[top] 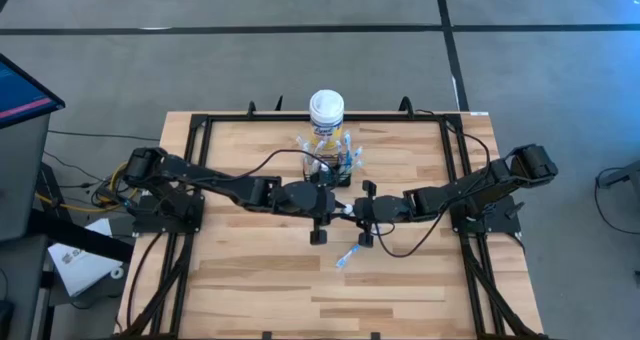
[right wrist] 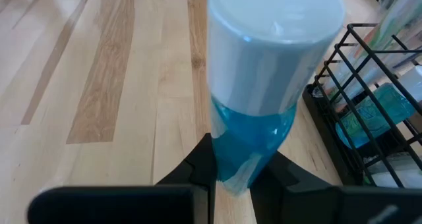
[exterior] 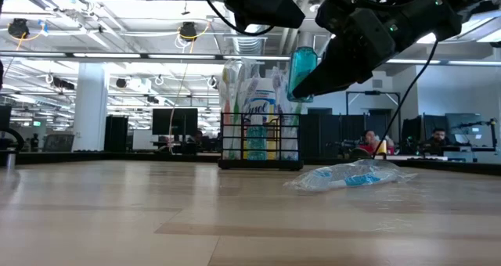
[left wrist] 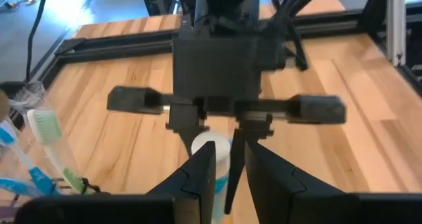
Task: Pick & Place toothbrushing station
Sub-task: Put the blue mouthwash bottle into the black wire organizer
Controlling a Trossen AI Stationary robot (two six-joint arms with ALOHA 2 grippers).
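Grippers meet mid-table: the right gripper (right wrist: 231, 174) clamps a blue white-capped bottle (right wrist: 264, 85) beside the toothbrushing station (exterior: 260, 149); the left gripper's (left wrist: 221, 178) fingers are narrowly open near it.

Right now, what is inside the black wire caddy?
The black wire caddy holds upright toothbrushes and packaged items. The yellow canister stands behind it. The bottom of the caddy cannot be seen; its contents cover it.

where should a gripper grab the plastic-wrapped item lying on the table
Grip the plastic-wrapped item at mid-length, across its narrow width, coming straight down from above. It lies flat and slanted on bare wood, apart from the caddy, so nothing crowds it. The right gripper nearby already holds a blue bottle.
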